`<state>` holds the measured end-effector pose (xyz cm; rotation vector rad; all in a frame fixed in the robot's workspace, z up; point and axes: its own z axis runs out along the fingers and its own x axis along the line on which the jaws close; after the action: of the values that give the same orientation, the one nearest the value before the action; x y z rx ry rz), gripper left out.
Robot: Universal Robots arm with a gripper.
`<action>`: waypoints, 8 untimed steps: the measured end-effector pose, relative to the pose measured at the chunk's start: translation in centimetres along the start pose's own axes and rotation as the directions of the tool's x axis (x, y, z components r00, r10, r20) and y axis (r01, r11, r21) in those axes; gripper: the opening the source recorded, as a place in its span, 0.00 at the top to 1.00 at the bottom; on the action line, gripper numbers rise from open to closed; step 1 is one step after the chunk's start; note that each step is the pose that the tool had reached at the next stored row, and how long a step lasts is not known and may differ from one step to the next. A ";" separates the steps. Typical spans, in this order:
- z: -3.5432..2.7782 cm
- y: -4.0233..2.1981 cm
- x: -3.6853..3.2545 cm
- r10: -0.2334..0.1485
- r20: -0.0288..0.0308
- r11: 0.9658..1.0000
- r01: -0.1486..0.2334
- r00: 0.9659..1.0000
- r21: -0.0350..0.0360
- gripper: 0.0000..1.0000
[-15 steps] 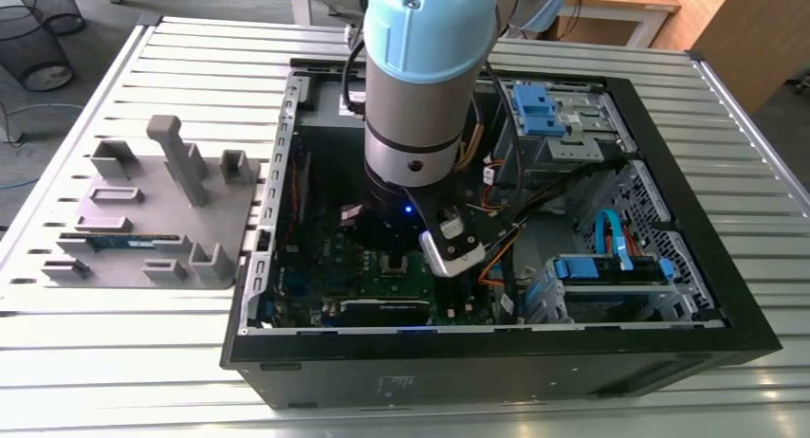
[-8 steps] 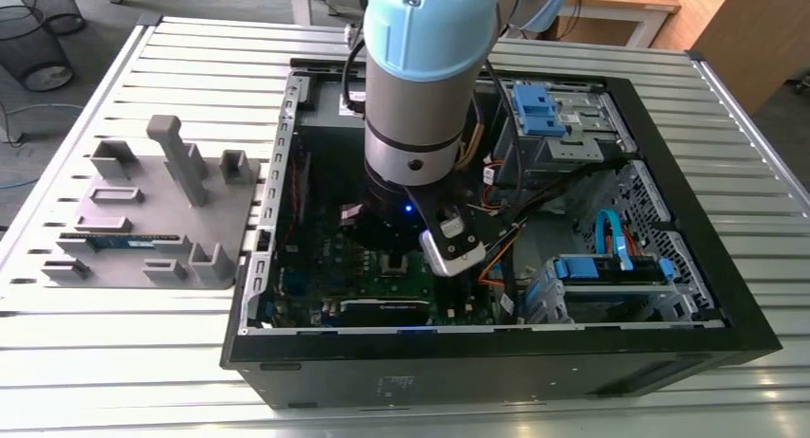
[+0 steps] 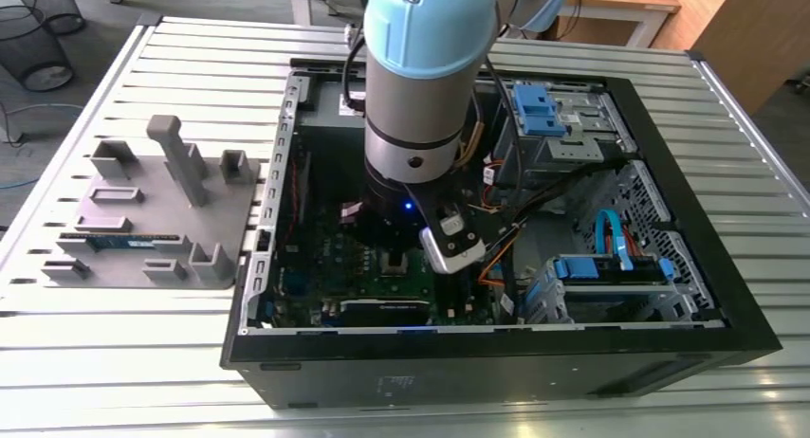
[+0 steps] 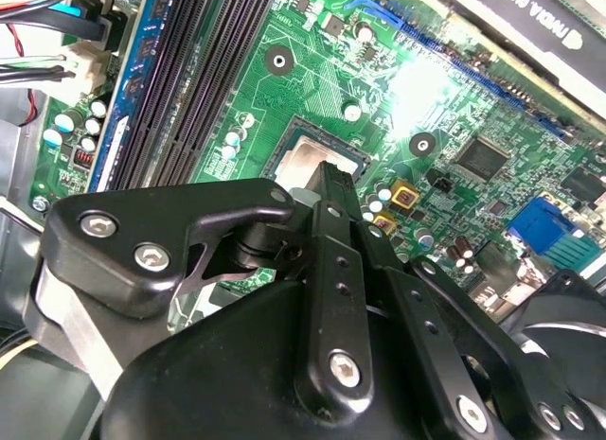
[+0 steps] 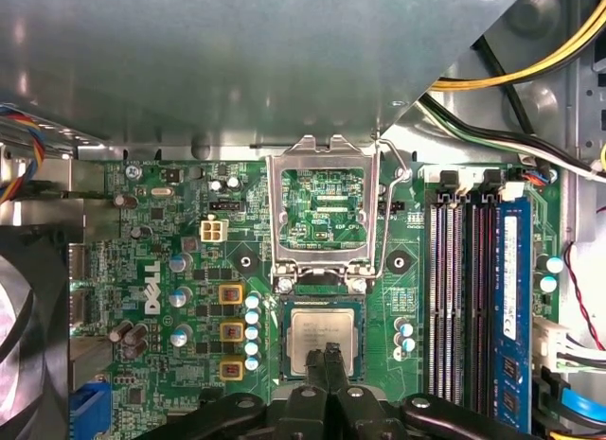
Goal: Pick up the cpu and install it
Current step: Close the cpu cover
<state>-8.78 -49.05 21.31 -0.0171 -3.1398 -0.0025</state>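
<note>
**Cpu in socket, load plate open, pincer closed over it**

Location. In the exterior view the arm (image 3: 424,87) reaches straight down into an open case (image 3: 506,372) lying flat on a slatted table (image 3: 127,362). A grey fixture plate (image 3: 152,210) sits on the table just beside the case, on the exterior view's left. It carries a memory stick (image 3: 127,239) among its blocks.

Task item. The cpu (image 5: 322,326) lies flat inside the socket (image 5: 283,338) on the motherboard (image 5: 170,260), metal top facing up and edges square to the socket walls. The second wrist view shows the same cpu (image 4: 305,161) within its frame. The load plate (image 5: 322,149) is swung fully open and lies away from the socket, with bare board showing through its window. Its wire lever (image 5: 383,222) is likewise released.

Gripper. The gripper (image 5: 328,349) is closed, fingertips (image 5: 322,353) pressed together with nothing between them. It stands directly over the cpu's top, near one edge. The second wrist view shows the gripper (image 4: 333,175) at the same spot. Contact with the metal top cannot be confirmed.

Surroundings. Memory slots (image 5: 454,298) run beside the socket, and a blue module (image 5: 511,308) fills the outermost one.
</note>
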 end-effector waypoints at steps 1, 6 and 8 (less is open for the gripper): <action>-0.02 0.15 0.00 0.000 0.000 1.000 0.000 1.000 0.000 0.89; -0.03 0.15 0.00 0.000 0.000 1.000 0.000 1.000 0.000 0.89; -0.03 0.15 -0.07 0.000 0.000 1.000 0.000 1.000 0.000 0.89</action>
<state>-8.71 -48.90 21.34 -0.0173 -3.1398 -0.0023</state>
